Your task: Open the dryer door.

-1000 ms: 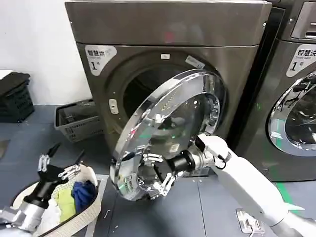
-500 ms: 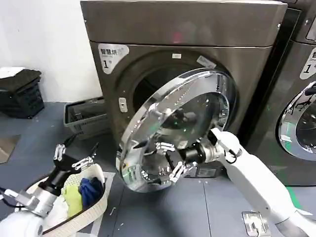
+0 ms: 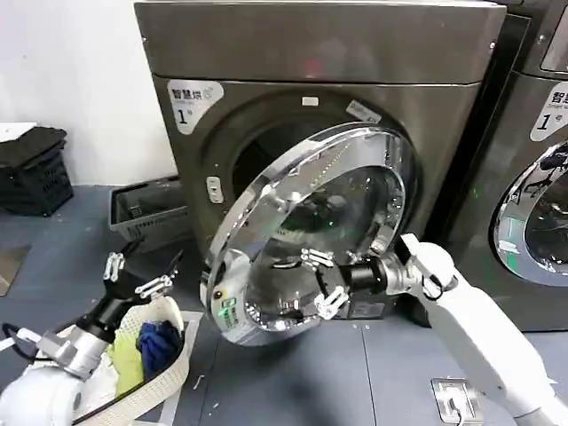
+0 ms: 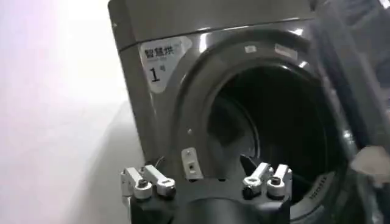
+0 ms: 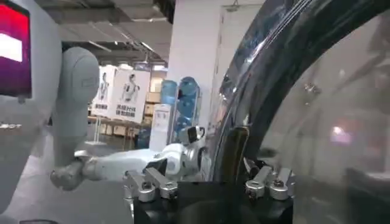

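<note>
The dryer door (image 3: pixel 266 204), a wide chrome ring around dark domed glass, stands swung well out from the dark bronze-grey dryer (image 3: pixel 319 53), hinged on its right side. The drum opening (image 4: pixel 274 128) is exposed behind it. My right gripper (image 3: pixel 321 280) is open, its fingers spread against the lower middle of the door's outer glass. In the right wrist view the right gripper (image 5: pixel 206 184) faces the mirror ring and the dark glass (image 5: pixel 329 122). My left gripper (image 3: pixel 140 275) hangs open and empty at the lower left, above a basket. The left wrist view has the left gripper (image 4: pixel 207 181) pointing at the dryer's front.
A laundry basket (image 3: pixel 164 377) of coloured clothes sits on the floor under my left arm. A grey crate (image 3: pixel 146 209) lies beside the dryer and black crates (image 3: pixel 31 169) stand at the far left. A neighbouring machine (image 3: pixel 532 106) stands to the right.
My right gripper has moved up and to the right across the door's face. The left gripper has risen a little. The door stays about as far open.
</note>
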You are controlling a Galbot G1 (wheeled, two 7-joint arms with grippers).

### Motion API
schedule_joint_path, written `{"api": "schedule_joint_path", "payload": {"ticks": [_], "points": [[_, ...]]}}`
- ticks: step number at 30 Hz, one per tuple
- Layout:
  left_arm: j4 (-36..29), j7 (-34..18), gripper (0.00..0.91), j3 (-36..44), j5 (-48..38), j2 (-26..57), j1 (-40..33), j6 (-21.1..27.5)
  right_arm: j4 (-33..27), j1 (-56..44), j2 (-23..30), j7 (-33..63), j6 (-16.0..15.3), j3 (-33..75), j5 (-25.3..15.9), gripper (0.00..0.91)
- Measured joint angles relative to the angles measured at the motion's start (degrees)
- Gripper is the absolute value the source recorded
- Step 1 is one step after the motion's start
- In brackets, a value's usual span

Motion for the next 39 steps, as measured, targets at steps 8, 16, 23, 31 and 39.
{"api": "schedule_joint_path", "payload": {"ticks": [8,16,23,31,39], "points": [[2.68,0.06,0.907,2.04,-0.56,1.57,-3.2,0.05,5.06,-10.35,-5.05,0.03,-0.11,11.2,2.59,0.907],[5.98,0.38,0.907,7.19,-0.84,2.73,-7.82,0.14,11.65,-24.29,-9.72,1.99,1.21,26.83,5.48,0.907],[7.22,0.92,0.907,14.09,-0.7,2.76,-11.72,-0.04,17.2,-39.63,-9.52,4.54,4.15,44.06,6.46,0.907],[8.26,1.31,0.907,22.78,-0.75,2.13,-15.03,-0.96,21.29,-59.03,-3.8,11.63,11.34,63.75,6.93,0.907],[9.25,1.37,0.907,29.14,-1.93,2.04,-18.08,-1.67,23.08,-71.74,5.73,20.91,20.28,77.41,3.94,0.907]]}}
